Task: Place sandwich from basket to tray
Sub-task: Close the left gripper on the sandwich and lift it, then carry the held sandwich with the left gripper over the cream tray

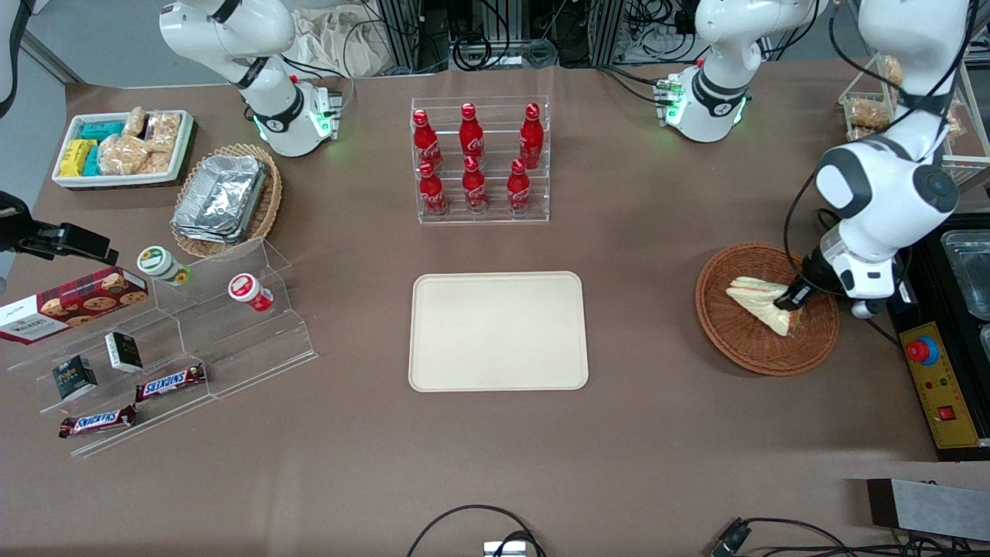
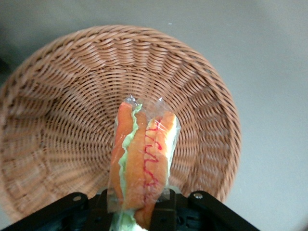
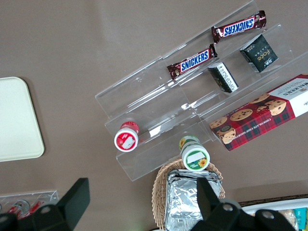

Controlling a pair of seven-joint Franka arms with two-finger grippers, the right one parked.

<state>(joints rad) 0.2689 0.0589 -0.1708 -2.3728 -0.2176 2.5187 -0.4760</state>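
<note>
The wrapped triangular sandwich [image 1: 758,303] is above the round reddish-brown wicker basket [image 1: 746,348] toward the working arm's end of the table. My left gripper [image 1: 790,303] is above the basket, shut on the sandwich's wide end. In the left wrist view the sandwich [image 2: 143,159], with orange and green filling at its edge, stands between the two black fingers [image 2: 163,211], over the basket's weave [image 2: 62,120]. The cream-beige tray [image 1: 498,331] lies flat in the middle of the table, bare, well apart from the basket.
A clear rack of red bottles [image 1: 478,158] stands farther from the front camera than the tray. A yellow control box [image 1: 943,394] sits at the table edge beside the basket. Acrylic shelves with snacks [image 1: 166,348], an oval basket of foil containers [image 1: 224,199] and a white snack bin [image 1: 124,147] lie toward the parked arm's end.
</note>
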